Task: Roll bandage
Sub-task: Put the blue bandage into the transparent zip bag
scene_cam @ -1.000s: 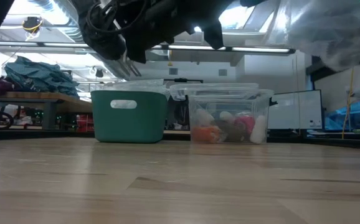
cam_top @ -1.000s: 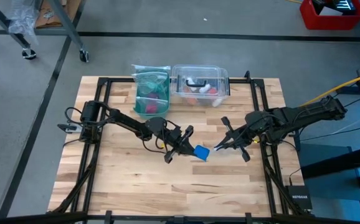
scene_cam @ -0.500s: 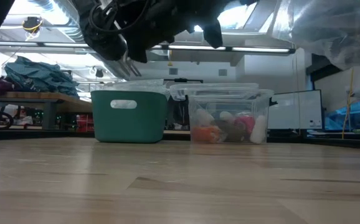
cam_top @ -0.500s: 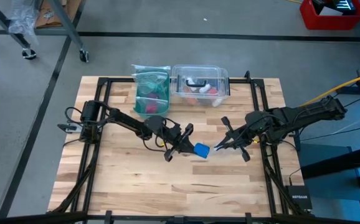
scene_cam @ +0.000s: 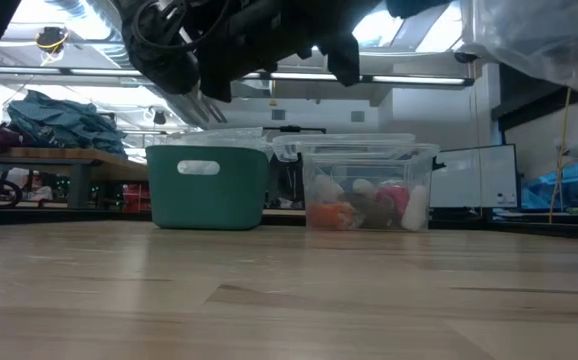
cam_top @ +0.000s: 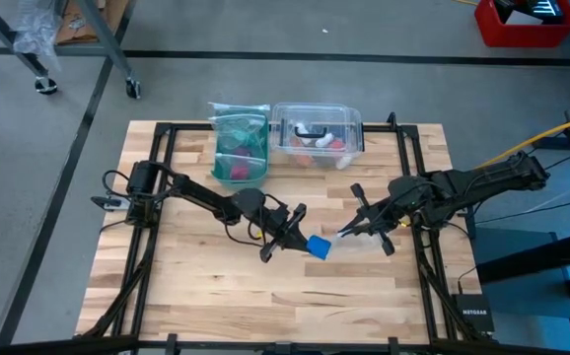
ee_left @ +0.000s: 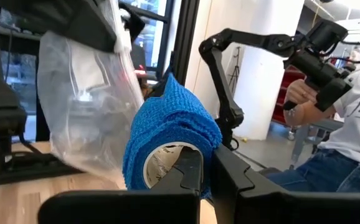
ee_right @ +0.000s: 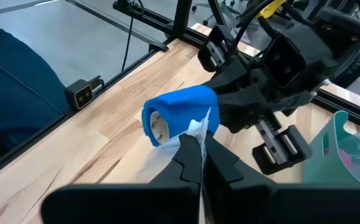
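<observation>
High view: my left gripper [cam_top: 303, 244], pinching the bandage [cam_top: 319, 246], has drifted slightly from the clear box [cam_top: 317, 132]; my right gripper [cam_top: 345, 232] stays pinched on the plastic bag [ee_left: 86, 99], the bandage already rolled up.

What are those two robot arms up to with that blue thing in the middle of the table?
The left gripper is shut on a small bright blue fabric bandage roll, holding it up over the middle of the wooden table. The right gripper meets it from the other side, pinching a clear plastic bag right beside the roll. A green bin and a clear plastic box sit untouched at the table's far edge.
</observation>
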`<state>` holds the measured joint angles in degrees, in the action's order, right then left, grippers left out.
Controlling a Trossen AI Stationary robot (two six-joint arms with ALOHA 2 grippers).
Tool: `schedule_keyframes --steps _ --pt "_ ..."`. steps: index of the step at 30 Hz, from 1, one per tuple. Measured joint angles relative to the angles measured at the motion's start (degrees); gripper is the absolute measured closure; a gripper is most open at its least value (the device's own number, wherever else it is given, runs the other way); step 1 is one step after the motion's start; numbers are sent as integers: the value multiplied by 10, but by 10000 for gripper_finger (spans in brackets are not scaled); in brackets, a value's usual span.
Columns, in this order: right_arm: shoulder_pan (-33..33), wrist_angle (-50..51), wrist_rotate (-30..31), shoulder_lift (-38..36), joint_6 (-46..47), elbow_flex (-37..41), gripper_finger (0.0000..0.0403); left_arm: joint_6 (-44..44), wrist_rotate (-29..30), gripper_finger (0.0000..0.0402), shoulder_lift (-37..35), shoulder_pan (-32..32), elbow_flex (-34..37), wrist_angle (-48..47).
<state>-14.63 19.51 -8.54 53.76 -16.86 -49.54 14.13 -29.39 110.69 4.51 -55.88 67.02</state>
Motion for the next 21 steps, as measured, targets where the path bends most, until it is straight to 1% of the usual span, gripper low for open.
schedule_keyframes --steps 11,21 --pt "0 -30 2 0 0 0 402 4 0 400 0 4 0 -5" --pt "0 -30 17 0 0 0 402 4 0 400 0 11 0 -5"
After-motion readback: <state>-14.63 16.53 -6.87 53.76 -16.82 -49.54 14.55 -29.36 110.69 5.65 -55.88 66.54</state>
